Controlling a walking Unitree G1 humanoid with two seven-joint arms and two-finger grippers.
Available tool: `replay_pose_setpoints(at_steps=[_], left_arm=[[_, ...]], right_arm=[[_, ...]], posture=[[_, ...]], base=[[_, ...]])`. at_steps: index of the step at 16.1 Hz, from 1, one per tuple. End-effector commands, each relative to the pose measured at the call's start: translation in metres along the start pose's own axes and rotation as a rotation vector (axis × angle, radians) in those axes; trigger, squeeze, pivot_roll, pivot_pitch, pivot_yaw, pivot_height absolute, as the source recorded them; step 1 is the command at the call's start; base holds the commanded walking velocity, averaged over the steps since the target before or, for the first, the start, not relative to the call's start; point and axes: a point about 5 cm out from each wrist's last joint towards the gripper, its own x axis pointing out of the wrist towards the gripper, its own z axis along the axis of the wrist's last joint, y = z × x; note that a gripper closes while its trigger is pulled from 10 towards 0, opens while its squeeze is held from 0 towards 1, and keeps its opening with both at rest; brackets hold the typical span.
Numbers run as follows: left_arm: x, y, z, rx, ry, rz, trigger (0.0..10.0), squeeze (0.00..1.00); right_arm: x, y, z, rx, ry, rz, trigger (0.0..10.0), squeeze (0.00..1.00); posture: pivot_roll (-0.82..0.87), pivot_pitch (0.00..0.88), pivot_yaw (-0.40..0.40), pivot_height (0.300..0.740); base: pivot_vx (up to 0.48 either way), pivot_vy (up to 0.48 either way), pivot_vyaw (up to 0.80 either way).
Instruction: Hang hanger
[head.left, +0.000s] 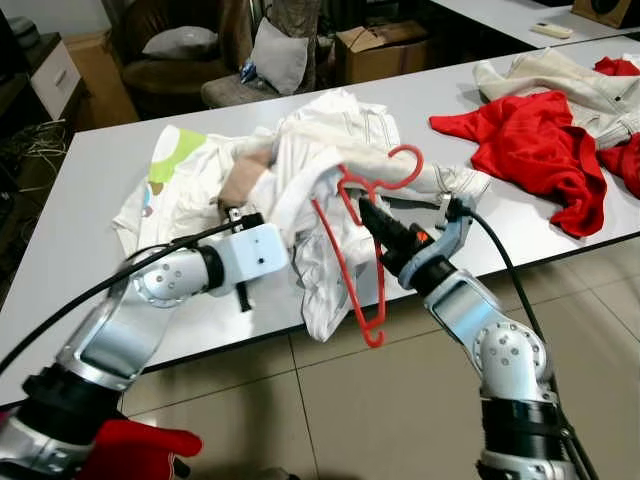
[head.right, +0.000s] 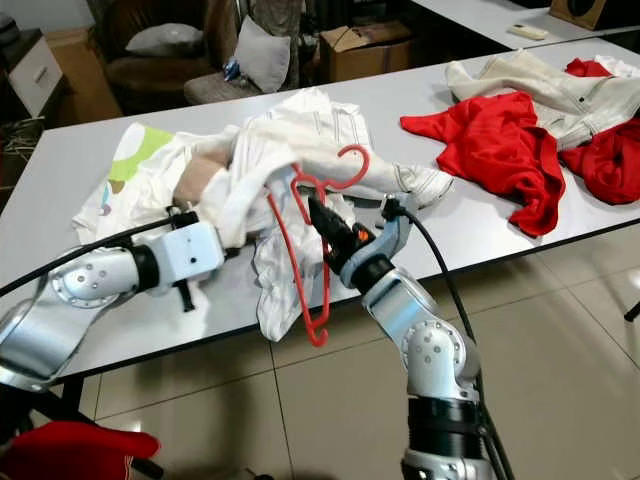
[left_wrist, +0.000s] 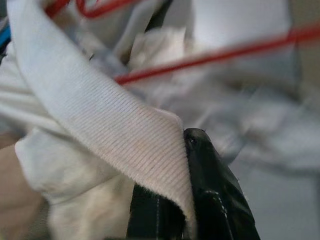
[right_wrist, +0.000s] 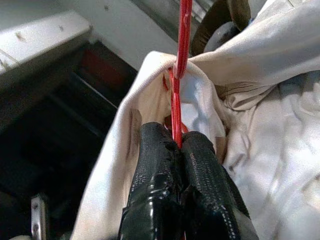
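Note:
A red wire hanger (head.left: 372, 255) stands tilted over the table's front edge, its hook (head.left: 405, 165) up and its lower end below the tabletop. My right gripper (head.left: 366, 208) is shut on the hanger's neck (right_wrist: 176, 112). A white garment (head.left: 330, 170) is draped around the hanger and hangs over the edge. My left gripper (left_wrist: 186, 142) is shut on a ribbed white fold (left_wrist: 105, 125) of that garment, to the left of the hanger. One of its fingertips is in plain view beside the cloth.
The white table (head.left: 90, 190) also carries a shirt with a green print (head.left: 175, 150) on the left and red and cream clothes (head.left: 530, 140) on the right. Chairs and a cardboard box (head.left: 375, 45) stand behind it. Tiled floor (head.left: 330, 400) lies in front.

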Motion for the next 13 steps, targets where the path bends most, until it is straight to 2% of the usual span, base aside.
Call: replay_pose_setpoints(at_steps=[1, 2, 3, 4, 6, 7, 8, 9, 11, 13], left_arm=[[-0.001, -0.004, 0.011, -0.02, -0.061, -0.057, 0.9, 0.0], [-0.003, -0.009, 0.018, -0.04, -0.107, -0.132, 1.3, 0.0], [-0.008, -0.012, 0.024, -0.046, -0.137, -0.205, 0.5, 0.0], [-0.01, -0.012, 0.026, -0.049, -0.143, -0.223, 0.3, 0.0], [-0.015, -0.011, 0.034, -0.055, -0.177, -0.251, 0.0, 0.0], [-0.014, -0.009, 0.038, -0.07, -0.203, -0.241, 0.7, 0.0], [-0.012, -0.006, 0.042, -0.098, -0.223, -0.223, 2.2, 0.0], [-0.011, -0.005, 0.044, -0.118, -0.23, -0.21, 1.8, 0.0], [-0.01, -0.003, 0.047, -0.203, -0.252, -0.189, 1.5, 0.0], [-0.013, -0.005, 0.054, -0.295, -0.302, -0.217, 2.0, 0.0]], right_arm=[[0.007, 0.012, 0.014, 0.017, -0.085, 0.057, 10.0, 0.0], [0.013, 0.013, 0.014, 0.061, -0.096, 0.071, 10.0, 0.0], [0.019, 0.016, 0.013, 0.122, -0.104, 0.093, 10.0, 0.0], [0.021, 0.017, 0.013, 0.138, -0.107, 0.098, 10.0, 0.0], [0.03, 0.021, 0.015, 0.25, -0.135, 0.12, 10.0, 0.0], [0.033, 0.023, 0.016, 0.31, -0.145, 0.138, 10.0, 0.0], [0.037, 0.027, 0.015, 0.412, -0.152, 0.172, 10.0, 0.0], [0.041, 0.03, 0.015, 0.477, -0.158, 0.196, 10.0, 0.0], [0.047, 0.033, 0.011, 0.39, -0.148, 0.192, 10.0, 0.0], [0.055, 0.03, 0.013, 0.422, -0.187, 0.155, 10.0, 0.0]], posture=[[-0.07, 0.0, 0.088, 0.74], [-0.07, 0.0, 0.089, 0.74], [-0.07, 0.0, 0.088, 0.74], [-0.07, 0.0, 0.087, 0.74], [-0.06, 0.0, 0.083, 0.74], [-0.06, 0.0, 0.08, 0.74], [-0.05, 0.0, 0.077, 0.74], [-0.05, 0.0, 0.076, 0.74], [-0.04, 0.0, 0.072, 0.74], [-0.03, 0.0, 0.069, 0.74]], base=[[0.0, 0.0, 0.0], [0.0, 0.0, 0.0], [0.0, 0.0, 0.0], [0.0, 0.0, 0.0], [0.0, 0.0, 0.0], [0.0, 0.0, 0.0], [0.0, 0.0, 0.0], [0.0, 0.0, 0.0], [0.0, 0.0, 0.0], [0.0, 0.0, 0.0]])
